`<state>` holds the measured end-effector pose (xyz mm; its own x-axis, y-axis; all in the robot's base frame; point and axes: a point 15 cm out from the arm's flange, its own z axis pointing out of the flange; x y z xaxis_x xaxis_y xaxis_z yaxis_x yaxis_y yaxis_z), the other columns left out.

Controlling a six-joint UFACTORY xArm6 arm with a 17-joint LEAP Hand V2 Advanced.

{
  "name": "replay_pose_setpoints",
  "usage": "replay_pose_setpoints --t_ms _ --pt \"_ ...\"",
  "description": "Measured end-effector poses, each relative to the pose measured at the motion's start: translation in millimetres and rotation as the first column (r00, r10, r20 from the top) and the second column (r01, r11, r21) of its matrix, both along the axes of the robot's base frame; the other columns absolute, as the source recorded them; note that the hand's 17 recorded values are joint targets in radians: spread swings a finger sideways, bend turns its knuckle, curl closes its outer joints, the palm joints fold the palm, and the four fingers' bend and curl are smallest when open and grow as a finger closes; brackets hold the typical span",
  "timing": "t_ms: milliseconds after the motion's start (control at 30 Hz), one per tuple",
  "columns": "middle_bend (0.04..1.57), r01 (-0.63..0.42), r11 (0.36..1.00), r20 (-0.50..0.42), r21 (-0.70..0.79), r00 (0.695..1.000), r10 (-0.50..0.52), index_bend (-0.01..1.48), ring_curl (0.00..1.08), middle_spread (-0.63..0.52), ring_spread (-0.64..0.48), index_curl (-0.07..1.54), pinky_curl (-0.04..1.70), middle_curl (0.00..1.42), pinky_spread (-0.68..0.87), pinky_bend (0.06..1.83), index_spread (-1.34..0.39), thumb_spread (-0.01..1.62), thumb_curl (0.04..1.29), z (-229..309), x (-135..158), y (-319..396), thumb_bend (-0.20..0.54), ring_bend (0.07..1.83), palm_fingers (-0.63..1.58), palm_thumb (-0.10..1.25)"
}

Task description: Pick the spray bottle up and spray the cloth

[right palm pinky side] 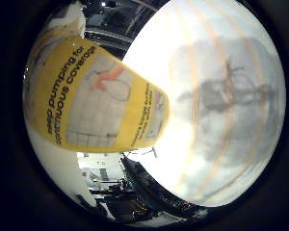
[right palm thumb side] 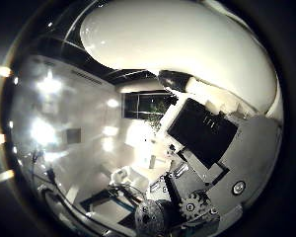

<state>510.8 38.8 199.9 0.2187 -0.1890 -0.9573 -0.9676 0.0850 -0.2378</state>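
Observation:
The spray bottle [right palm pinky side: 94, 96] lies tight against my palm, its yellow label with black print filling much of the little finger side view. Its white upper body [right palm thumb side: 177, 44] curves across the thumb side view. My right hand [right palm thumb side: 207, 148] shows there as black and white finger parts with gears, curled up against the white body, so it is shut on the bottle. Beyond the bottle spreads a pale surface with faint orange stripes [right palm pinky side: 207, 62], apparently the cloth. A grey shadow of the hand and bottle [right palm pinky side: 221, 96] falls on it.
Past the edge of the pale surface, dark room furniture and frames [right palm pinky side: 130, 192] show. The thumb side view looks out into the room, with bright ceiling lamps [right palm thumb side: 47, 84], a dark window [right palm thumb side: 145, 106] and tables [right palm thumb side: 123, 177] farther off.

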Motion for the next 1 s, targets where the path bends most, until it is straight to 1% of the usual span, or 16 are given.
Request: replay_pose_setpoints --t_ms 67,167,267,400,467,600,700,800,900,1000 --pt "1.39 -0.023 0.999 0.032 -0.024 0.999 0.024 1.15 0.7 -0.08 -0.19 0.81 1.05 0.68 -0.15 1.23 -0.21 0.87 0.65 22.0 0.5 10.0 -0.012 1.43 1.12 1.13" --pt "1.4 -0.092 0.993 0.06 -0.073 0.993 0.097 1.16 0.7 -0.08 -0.19 0.81 1.13 0.67 -0.14 1.19 -0.21 0.97 0.65 51.5 -5.1 41.4 -0.019 1.44 1.12 1.05" --pt "1.41 -0.167 0.975 0.052 -0.15 0.983 0.177 1.16 0.71 -0.09 -0.19 0.81 1.2 0.66 -0.13 1.16 -0.21 1.05 0.64 65.7 -18.0 65.1 -0.009 1.44 1.12 1.06" --pt "1.42 -0.186 0.941 0.042 -0.284 0.978 0.206 1.16 0.71 -0.09 -0.19 0.81 1.3 0.65 -0.13 1.11 -0.2 1.1 0.62 83.4 -21.5 81.6 -0.01 1.43 1.12 1.07" --pt "1.42 -0.212 0.917 0.022 -0.339 0.972 0.233 1.16 0.71 -0.09 -0.2 0.81 1.33 0.64 -0.13 1.1 -0.2 1.11 0.61 87.1 -27.7 91.6 -0.011 1.43 1.13 1.08" --pt "1.42 -0.284 0.832 -0.044 -0.476 0.953 0.3 1.16 0.71 -0.09 -0.2 0.81 1.39 0.63 -0.13 1.07 -0.2 1.11 0.6 92.7 -47.4 122.1 -0.012 1.43 1.13 1.08" --pt "1.42 -0.317 0.756 -0.068 -0.572 0.937 0.342 1.16 0.72 -0.09 -0.2 0.81 1.42 0.63 -0.13 1.06 -0.2 1.12 0.59 93.0 -56.9 146.9 -0.012 1.42 1.13 1.08" --pt "1.42 -0.341 0.662 -0.104 -0.668 0.923 0.37 1.16 0.72 -0.09 -0.2 0.81 1.45 0.63 -0.13 1.04 -0.2 1.12 0.58 90.0 -63.8 164.9 -0.012 1.42 1.14 1.08" --pt "1.42 -0.37 0.555 -0.141 -0.745 0.901 0.411 1.16 0.72 -0.09 -0.2 0.8 1.47 0.63 -0.13 1.03 -0.2 1.12 0.58 88.4 -76.8 192.2 -0.012 1.41 1.14 1.08" --pt "1.42 -0.358 0.446 -0.148 -0.821 0.886 0.439 1.16 0.72 -0.09 -0.2 0.8 1.48 0.63 -0.13 1.02 -0.2 1.12 0.58 88.4 -82.3 215.1 -0.012 1.41 1.14 1.08"
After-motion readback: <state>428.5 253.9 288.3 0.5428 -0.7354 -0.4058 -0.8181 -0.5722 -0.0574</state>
